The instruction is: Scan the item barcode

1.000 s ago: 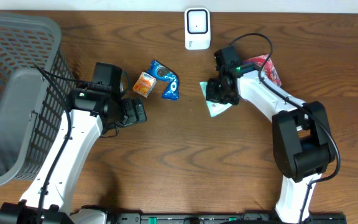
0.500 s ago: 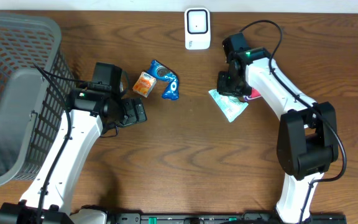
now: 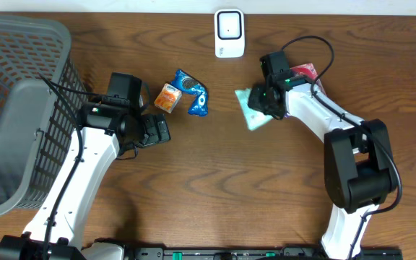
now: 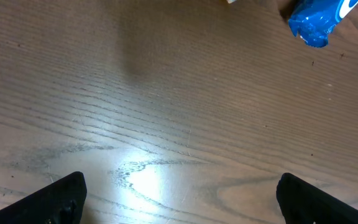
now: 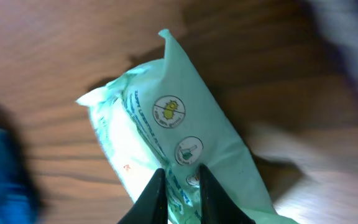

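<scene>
Right jaws around green packet [image 5: 173, 140]

green pack [image 5: 166, 137] runs off bottom edge; blue packet [image 4: 319, 22] cropped.

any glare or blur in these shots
Left wrist view: a bright glare patch on the table. Right wrist view: the green packet is fairly sharp, the wood around it smeared, worst at top right. Overhead view: sharp and evenly lit.

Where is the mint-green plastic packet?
Overhead, the mint-green plastic packet sits right of centre, pinched by the right gripper, below the white scanner box and left of the red packet.
</scene>
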